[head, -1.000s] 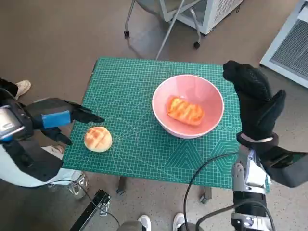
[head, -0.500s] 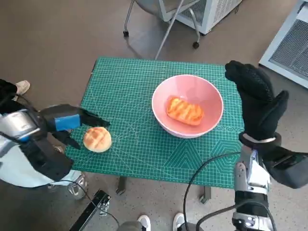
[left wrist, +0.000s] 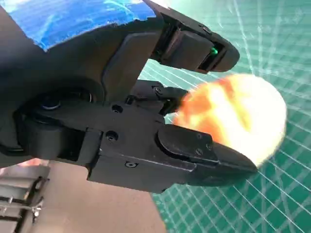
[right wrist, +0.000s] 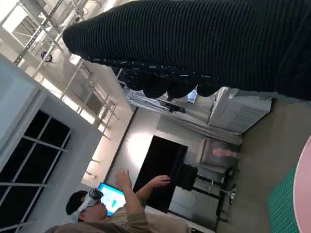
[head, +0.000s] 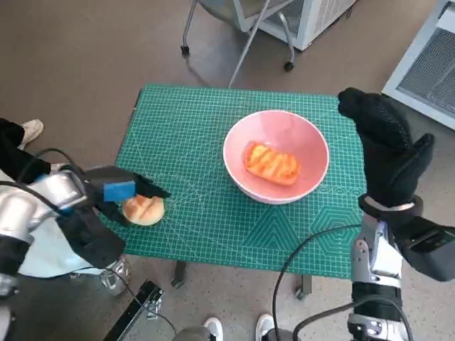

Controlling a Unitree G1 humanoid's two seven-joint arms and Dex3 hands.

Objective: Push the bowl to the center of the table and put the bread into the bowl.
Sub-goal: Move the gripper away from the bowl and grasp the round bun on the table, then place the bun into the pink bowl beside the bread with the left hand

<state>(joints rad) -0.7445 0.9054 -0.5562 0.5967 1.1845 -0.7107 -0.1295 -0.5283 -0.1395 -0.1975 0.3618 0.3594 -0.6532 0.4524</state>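
The pink bowl [head: 298, 131] stands right of the middle of the green mat table [head: 192, 128], with a toasted piece of bread [head: 272, 162] inside. A round bun [head: 147, 212] lies near the table's front left edge. My left hand [head: 117, 190] reaches over the bun's left side. In the left wrist view its black fingers [left wrist: 209, 160] spread on either side of the bun [left wrist: 243, 109]; contact is unclear. The bun still sits on the mat. My gloved right hand [head: 389, 153] hangs raised beside the bowl's right side, fingers apart, holding nothing.
A wheeled chair [head: 234, 28] and a white unit [head: 313, 18] stand beyond the table. A grille [head: 426, 71] is at the right. A person's shoe [head: 32, 129] is at the left. The right wrist view shows a person in a headset [right wrist: 107, 208].
My left hand has moved down until its fingers straddle the bun. The bun, the bowl and the right hand have hardly moved.
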